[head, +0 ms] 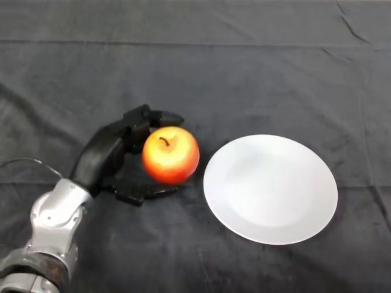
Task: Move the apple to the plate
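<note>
A red and yellow apple (171,155) with its stem up sits in my left hand (109,152), just left of the white plate (270,188). My fingers (164,117) curl round the apple's far side and my thumb (139,193) reaches under its near side. The hand is shut on the apple. The apple's right edge is close to the plate's left rim, apart from it. I cannot tell whether the apple rests on the cloth or is slightly lifted. The plate holds nothing.
A dark cloth (244,79) covers the whole table, with creases along the back. My silver-grey forearm (52,223) comes in from the lower left.
</note>
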